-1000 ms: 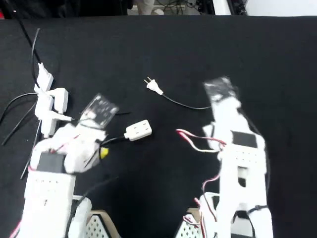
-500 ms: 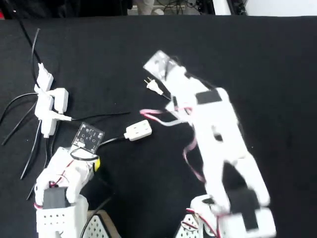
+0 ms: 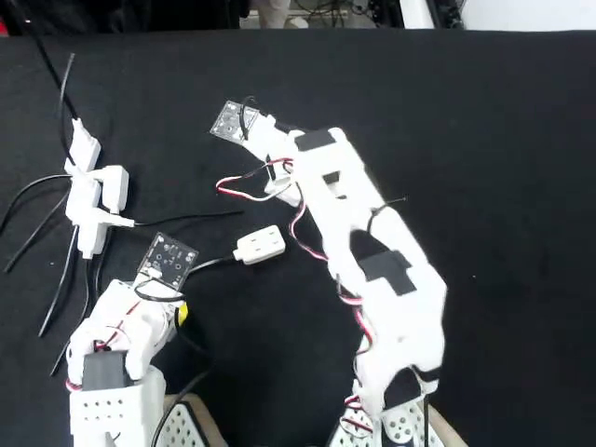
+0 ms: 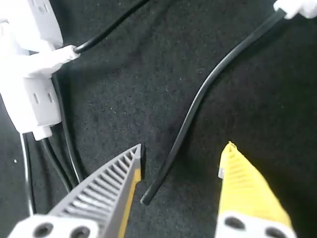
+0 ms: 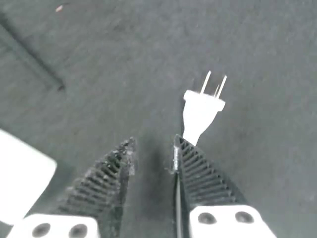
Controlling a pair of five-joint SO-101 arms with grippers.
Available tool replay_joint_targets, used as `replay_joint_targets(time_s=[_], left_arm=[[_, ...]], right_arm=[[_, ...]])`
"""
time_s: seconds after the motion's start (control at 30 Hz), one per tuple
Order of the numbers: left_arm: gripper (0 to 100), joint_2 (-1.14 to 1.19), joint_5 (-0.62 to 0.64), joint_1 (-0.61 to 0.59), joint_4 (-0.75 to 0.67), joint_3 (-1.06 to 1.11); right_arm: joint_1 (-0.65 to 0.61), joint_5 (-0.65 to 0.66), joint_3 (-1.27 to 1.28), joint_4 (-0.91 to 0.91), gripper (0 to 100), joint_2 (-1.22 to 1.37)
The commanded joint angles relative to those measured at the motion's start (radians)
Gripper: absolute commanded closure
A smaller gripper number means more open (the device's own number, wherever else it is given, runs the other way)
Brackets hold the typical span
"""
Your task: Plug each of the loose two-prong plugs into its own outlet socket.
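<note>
A loose white two-prong plug (image 5: 203, 106) lies flat on the black cloth, prongs pointing away from my right gripper (image 5: 153, 144). The gripper is open by a narrow gap with nothing in it, and the plug sits just beside one fingertip. In the high view the right arm (image 3: 354, 223) stretches over the spot where the plug lay. A white outlet socket (image 3: 259, 244) on a black cord (image 4: 198, 99) rests mid-table. My left gripper (image 4: 183, 148) hangs open above that cord, low at the near left.
A cluster of white outlet blocks (image 3: 93, 191) with plugged-in cords sits at the left; it appears as the outlet block (image 4: 29, 89) in the left wrist view. Black cables trail off the left edge. Bare black cloth (image 3: 484, 140) covers the right and far side.
The right arm swung from right of centre leftward over the loose plug. The left arm drew back toward the near edge early on, then stayed still.
</note>
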Motion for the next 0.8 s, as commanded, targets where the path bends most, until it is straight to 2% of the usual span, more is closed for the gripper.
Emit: replay_joint_targets(time_s=[0.0,0.43,0.57,0.77], left_arm=[[75,-0.006,-0.041,-0.007,0.000,0.002],[75,-0.006,-0.041,-0.007,0.000,0.002],[75,-0.006,-0.041,-0.007,0.000,0.002],[75,-0.006,-0.041,-0.007,0.000,0.002]], right_arm=[[-0.005,-0.044,-0.137,-0.035,87.7,0.076],[0.051,-0.058,-0.219,-0.029,88.5,0.189],[0.075,-0.060,-0.220,-0.029,99.1,0.188],[0.075,-0.057,-0.229,0.020,98.6,0.185]])
